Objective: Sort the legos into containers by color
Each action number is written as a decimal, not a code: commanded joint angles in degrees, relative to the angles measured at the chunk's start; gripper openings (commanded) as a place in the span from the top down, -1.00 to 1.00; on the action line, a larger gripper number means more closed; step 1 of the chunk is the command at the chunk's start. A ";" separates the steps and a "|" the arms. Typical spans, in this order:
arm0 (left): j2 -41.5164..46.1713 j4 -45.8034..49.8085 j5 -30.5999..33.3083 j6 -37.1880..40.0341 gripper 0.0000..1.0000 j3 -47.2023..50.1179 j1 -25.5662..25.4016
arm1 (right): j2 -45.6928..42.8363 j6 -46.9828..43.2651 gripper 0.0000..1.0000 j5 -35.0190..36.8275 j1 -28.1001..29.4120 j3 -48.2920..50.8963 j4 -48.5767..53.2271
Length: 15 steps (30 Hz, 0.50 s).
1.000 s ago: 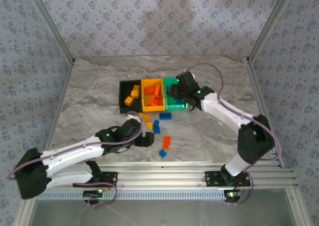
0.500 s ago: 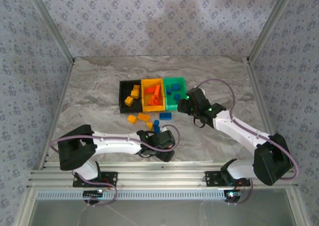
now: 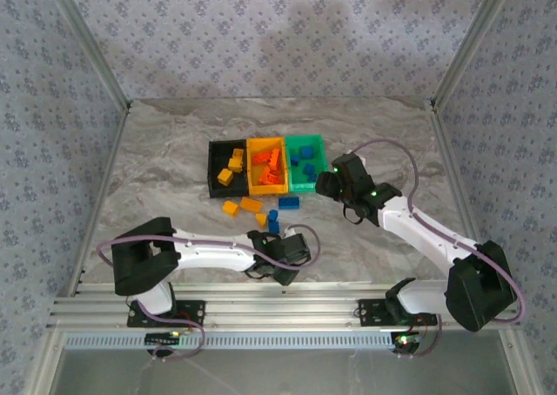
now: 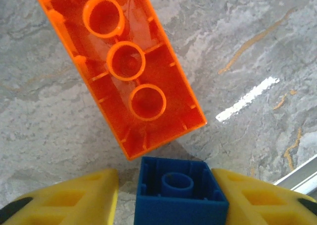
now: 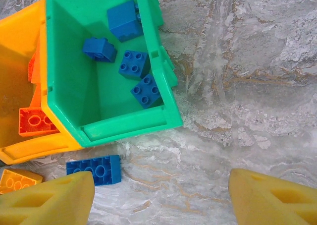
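As seen from the overhead camera, three joined open-topped plastic bins stand in a row at mid-table on the grey marbled table [image 3: 157, 169]. From left to right they are the black bin [image 3: 218, 156], the yellow-orange bin [image 3: 254, 186] and the green bin [image 3: 306, 184]. The black bin holds yellow-orange bricks, the yellow-orange bin holds orange-red bricks and the green bin holds blue bricks. Loose yellow-orange and blue bricks lie just near of the bins. The left gripper [image 3: 287, 260] sits low at the near middle of the table. The right gripper [image 3: 326, 184] is just beside the green bin's near right corner.

Left wrist view: the left gripper [image 4: 166, 185] has its yellow fingers [image 4: 74, 197] narrowed about a small blue plastic brick [image 4: 181, 195] that lies hollow side up. One finger appears to touch the brick, while a slit of table shows on the other side, so no firm hold is confirmed. A long orange-red plastic brick [image 4: 129, 71] lies hollow side up on the table just beyond, its corner almost meeting the blue one.

Right wrist view: the right gripper [image 5: 161, 200] stands wide, with nothing between its fingers [image 5: 49, 202]. Four blue bricks lie inside the green bin [image 5: 124, 128]. A flat blue eight-stud brick [image 5: 94, 169] rests on the table just outside the bin's wall.
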<state>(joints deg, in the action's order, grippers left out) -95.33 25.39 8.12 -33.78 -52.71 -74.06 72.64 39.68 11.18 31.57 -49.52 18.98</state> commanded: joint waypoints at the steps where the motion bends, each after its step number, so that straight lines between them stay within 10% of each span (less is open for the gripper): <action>1: -0.05 0.59 0.16 0.91 0.08 -1.06 -0.47 | -1.46 1.28 -0.47 0.77 -0.52 0.73 -0.21; 15: 12.28 1.21 3.42 -0.72 0.37 2.24 0.33 | -3.12 3.42 -0.47 1.13 -0.97 3.67 -1.12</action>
<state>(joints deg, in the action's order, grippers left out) -86.39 25.56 9.10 -34.09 -50.76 -74.00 71.59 41.36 11.18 30.98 -46.98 18.15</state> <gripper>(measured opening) 0.338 0.736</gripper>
